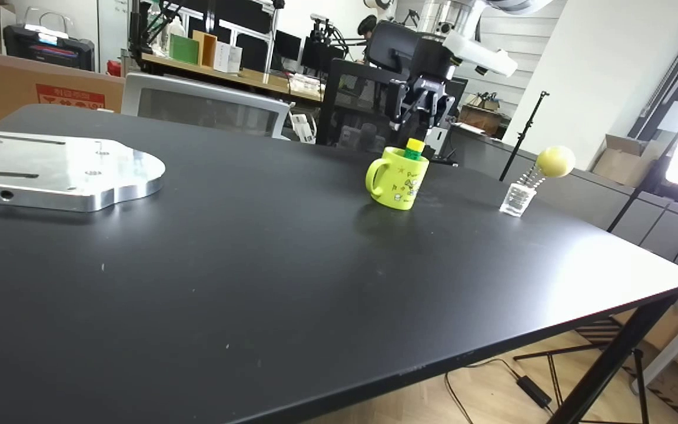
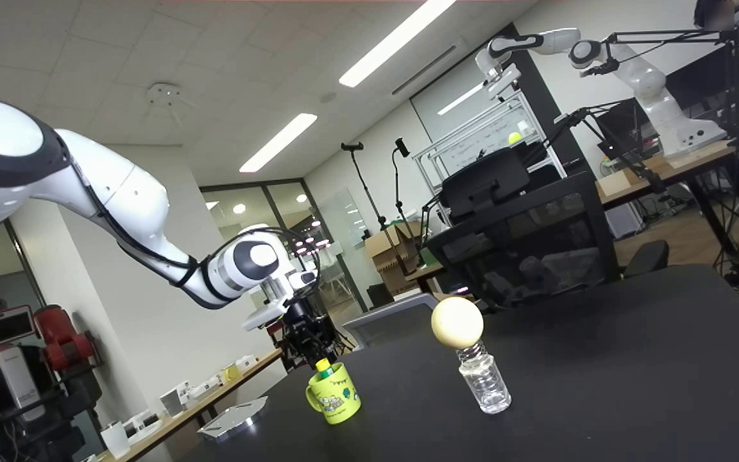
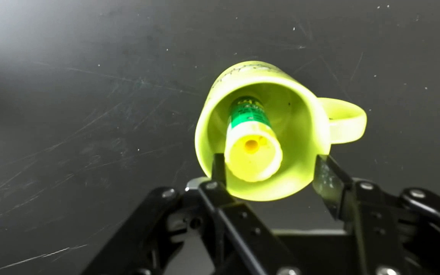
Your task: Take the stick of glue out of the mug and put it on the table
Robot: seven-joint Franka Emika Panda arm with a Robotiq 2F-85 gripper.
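Observation:
The yellow-green mug [image 1: 395,182] stands upright on the black table [image 1: 256,277]; it also shows in an exterior view [image 2: 336,403] and the wrist view [image 3: 321,133]. The stick of glue [image 1: 414,149] leans inside it, its yellow end above the rim and green body below; it also shows in an exterior view [image 2: 324,367] and the wrist view [image 3: 253,152]. My gripper [image 3: 270,164] is open and empty above the mug. In the wrist view its left finger appears close beside the yellow end; the right finger is farther off, over the rim near the handle.
A clear glass cup [image 1: 517,200] with a spring and yellow ball [image 1: 555,161] stands nearer the table's right corner in an exterior view. A silver metal plate [image 1: 56,168] lies at the left. Chairs [image 1: 206,103] stand behind the far edge.

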